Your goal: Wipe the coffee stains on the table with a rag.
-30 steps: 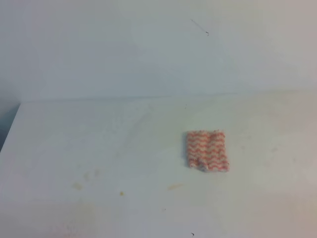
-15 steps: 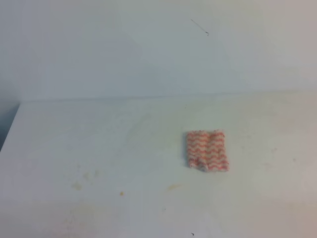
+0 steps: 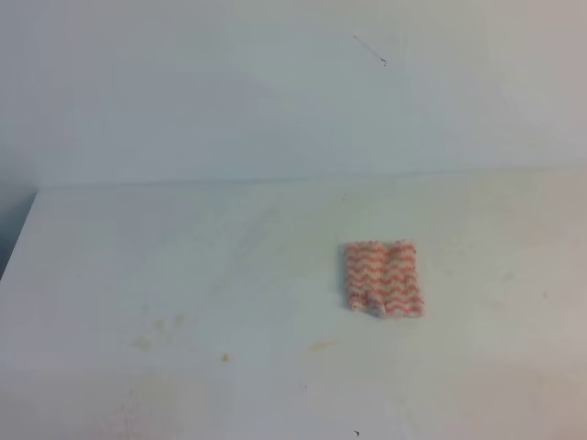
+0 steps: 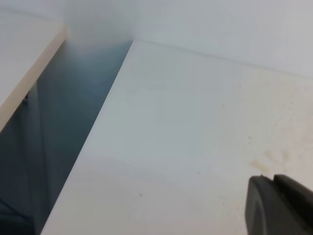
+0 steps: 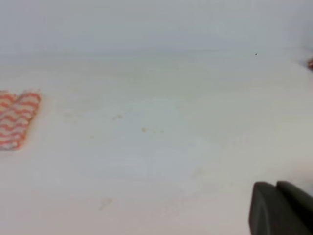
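On the white tabletop [image 3: 183, 266] the rag [image 3: 383, 279] lies flat, untouched; right gripper [image 5: 280, 208] clenched, left gripper [image 4: 279, 204] looks clenched too.

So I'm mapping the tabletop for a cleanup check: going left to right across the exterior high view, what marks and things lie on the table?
Faint pale-brown smudges → small amber spot → short amber streak → pink-and-white zigzag rag, all on the white table.

rag [image 3: 383, 279] lying on table [image 3: 183, 266], right of centre, faint smudges [image 3: 160, 330] front-left
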Controlling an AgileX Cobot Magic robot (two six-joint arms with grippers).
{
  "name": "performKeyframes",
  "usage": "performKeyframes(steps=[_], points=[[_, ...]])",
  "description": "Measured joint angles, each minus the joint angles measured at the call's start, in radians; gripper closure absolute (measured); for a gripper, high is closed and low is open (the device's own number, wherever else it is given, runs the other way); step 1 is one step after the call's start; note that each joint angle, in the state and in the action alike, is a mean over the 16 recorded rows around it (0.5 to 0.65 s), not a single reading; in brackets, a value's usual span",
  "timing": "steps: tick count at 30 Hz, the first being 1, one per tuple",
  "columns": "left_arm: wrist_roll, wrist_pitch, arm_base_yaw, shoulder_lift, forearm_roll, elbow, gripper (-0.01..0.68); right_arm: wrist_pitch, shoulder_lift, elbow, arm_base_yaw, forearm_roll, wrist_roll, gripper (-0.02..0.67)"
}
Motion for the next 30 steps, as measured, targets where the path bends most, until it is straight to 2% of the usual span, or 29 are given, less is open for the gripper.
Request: performKeyframes(steps=[18, 30], points=[[0.0, 0.0, 0.0, 0.0, 0.0, 0.0, 0.674, -0.002, 0.001, 0.0, 0.079, 0.005, 0.018, 0.652], [0.0, 0.0, 0.0, 0.0, 0.0, 0.0, 0.674, -0.005, 0.001, 0.0, 0.084, 0.004, 0.018, 0.652]])
